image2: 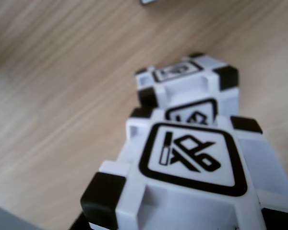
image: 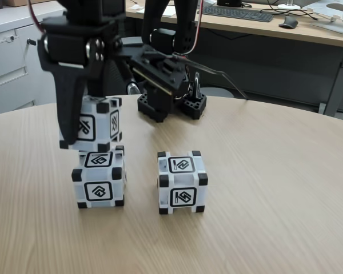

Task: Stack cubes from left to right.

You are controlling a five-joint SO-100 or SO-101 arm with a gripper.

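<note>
Pale wood-grain laminate covers the round table [image: 263, 188], its surface matt with fine straight streaks; behind it in the fixed view stand grey drawer cabinets [image: 11, 63] and a long desk [image: 263, 25] bearing a dark keyboard [image: 237, 12] and a mouse [image: 288, 22]; a black slotted holder [image: 193, 104] sits at the table's far edge.

Three cubes of white, slightly translucent plastic are in play, each with glossy black blocks at the corners and a rounded black square frame on every face; no readable writing appears, only glyphs. The held cube [image: 98, 125] carries a crossed, scissor-like mark beside a short bar, sharp in the wrist view [image2: 192, 163]; the black matt plastic gripper [image: 86, 128] grasps it, one flat tapering finger [image: 68, 108] lying across the left part of its front face in the fixed view, the jaws narrowed to the cube's width. It sits over the lower cube [image: 99, 180], offset a little towards the left and rear, with its underside at the lower cube's top; whether the two touch I cannot tell; the lower cube bears a nested diamond-like mark, blurred in the wrist view [image2: 192, 84]. The third cube [image: 182, 182] stands alone on the table just to the right in the fixed view, apart from the pair, showing an angular folded-line mark.
</note>
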